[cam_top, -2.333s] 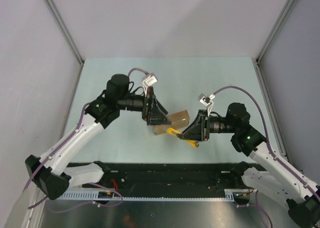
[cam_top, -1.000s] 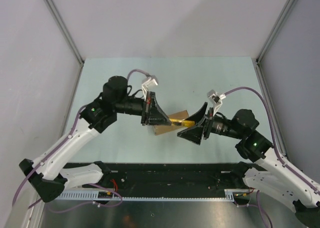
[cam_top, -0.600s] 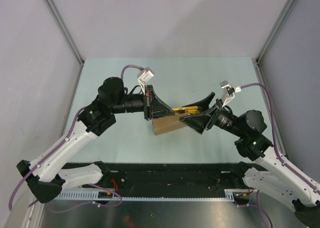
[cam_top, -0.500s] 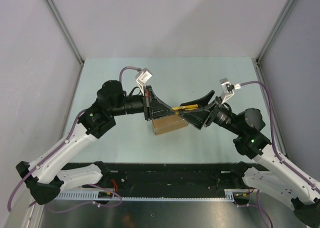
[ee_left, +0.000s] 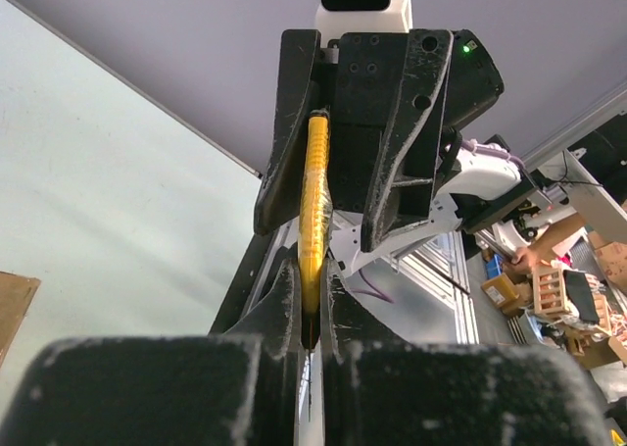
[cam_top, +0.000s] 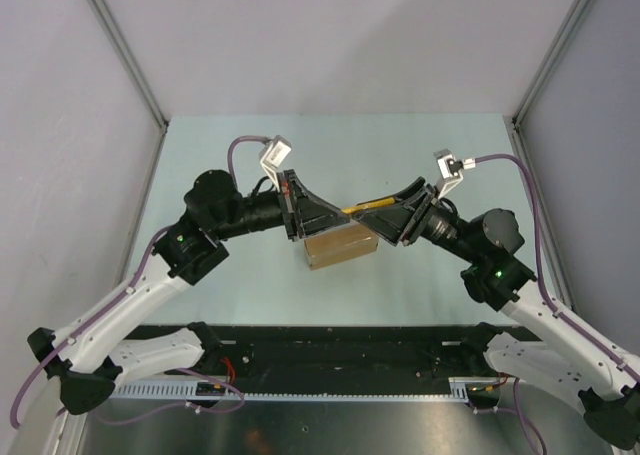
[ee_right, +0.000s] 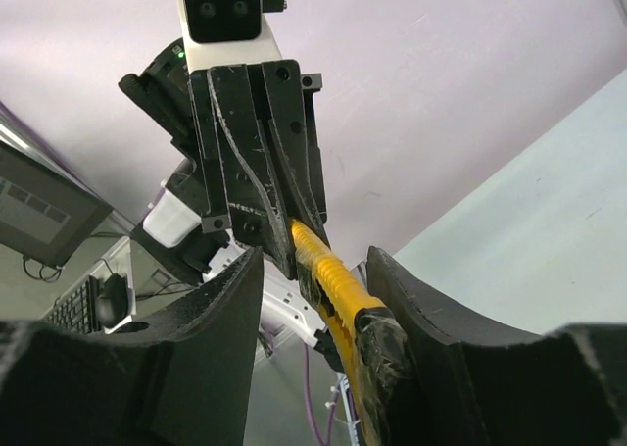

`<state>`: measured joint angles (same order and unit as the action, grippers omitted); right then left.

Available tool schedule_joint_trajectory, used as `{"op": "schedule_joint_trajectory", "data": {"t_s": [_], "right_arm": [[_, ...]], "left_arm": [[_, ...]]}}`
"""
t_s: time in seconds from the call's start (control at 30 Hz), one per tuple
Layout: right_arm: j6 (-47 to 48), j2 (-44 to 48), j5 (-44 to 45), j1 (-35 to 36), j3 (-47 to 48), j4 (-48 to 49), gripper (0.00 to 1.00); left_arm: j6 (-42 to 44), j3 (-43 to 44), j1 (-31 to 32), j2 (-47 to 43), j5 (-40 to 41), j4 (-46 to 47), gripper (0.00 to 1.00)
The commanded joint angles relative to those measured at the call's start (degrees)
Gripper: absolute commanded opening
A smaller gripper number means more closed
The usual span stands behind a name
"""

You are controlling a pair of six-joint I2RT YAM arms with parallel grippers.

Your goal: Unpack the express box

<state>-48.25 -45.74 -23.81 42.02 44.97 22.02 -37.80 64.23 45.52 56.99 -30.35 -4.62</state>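
My left pincer (ee_left: 312, 291) is clamped on one end of the yellow utility knife (ee_left: 313, 196). My right pincer (ee_right: 313, 270) faces it nose to nose, jaws apart around the knife's other end, with one finger (ee_left: 294, 123) against it and a gap at the other. The knife bridges both above the table (cam_top: 430, 155). Directly below lies the express box (cam_top: 340, 248), closed, its far edge hidden beneath my fingers.

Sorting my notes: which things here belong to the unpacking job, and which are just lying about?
Job: box; knife; left gripper, gripping the knife; right gripper, open around it.
Lying about: keyboard and monitor, beyond the table.
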Motion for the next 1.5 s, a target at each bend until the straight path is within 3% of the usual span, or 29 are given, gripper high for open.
{"op": "schedule_joint_trajectory", "data": {"t_s": [0.0,0.2,0.27,0.3,0.43,0.47,0.5,0.6,0.7,0.83,0.97,1.13,1.47], "right_arm": [[-0.79,-0.32,-1.68,-0.1,3.63,3.03,0.5],[-1.32,-0.41,-1.85,-0.27,3.72,3.11,0.42],[-1.76,-0.76,-2.03,-0.27,4.33,2.85,0.21],[-1.85,-1.02,-2.03,-0.45,4.6,2.24,0.04],[-1.24,-1.37,-1.24,-0.54,5.13,-0.57,0.0],[-0.97,-1.11,-0.89,-0.54,5.13,-1.45,0.0],[-0.1,-0.76,0.68,-0.54,5.13,-2.5,0.0],[2.27,1.08,4.46,-1.5,5.13,-8.47,0.0],[7.54,3.45,10.34,-2.03,5.04,-17.16,0.0],[14.75,5.74,20.28,-1.85,5.13,-30.95,0.0],[20.29,6.89,30.46,-1.33,5.13,-37.65,0.0],[21.18,6.98,34.45,-1.33,4.51,-41.88,0.0],[19.77,6.71,35.85,-2.47,-1.02,-41.27,0.0]], "left_arm": [[-1.13,-0.68,-0.08,0.05,1.08,2.34,0.0],[-1.31,-0.95,-0.08,0.31,0.2,2.34,0.0],[-1.13,-0.86,-0.08,0.66,-0.58,2.34,0.0],[-1.05,-0.86,-0.16,0.75,-0.94,2.25,0.0],[-0.7,-0.94,-0.69,0.75,-1.82,2.16,0.04],[-0.26,-1.12,-0.87,0.67,-2.17,2.25,0.15],[0.01,-1.38,-1.39,0.49,-2.26,2.34,0.51],[2.37,-2.35,-3.32,-0.91,-2.52,2.16,0.91],[6.76,-3.76,-6.13,-2.41,-2.7,1.99,1.0],[17.04,-4.55,-6.93,-1.72,-2.27,-1.59,1.0],[25.48,-5.43,-5.62,3.38,6.41,-4.69,1.0],[39.95,-5.17,-0.09,11.54,19.35,-9.87,1.0],[49.14,-1.04,0.98,28.78,16.64,-11.29,1.0]]}}
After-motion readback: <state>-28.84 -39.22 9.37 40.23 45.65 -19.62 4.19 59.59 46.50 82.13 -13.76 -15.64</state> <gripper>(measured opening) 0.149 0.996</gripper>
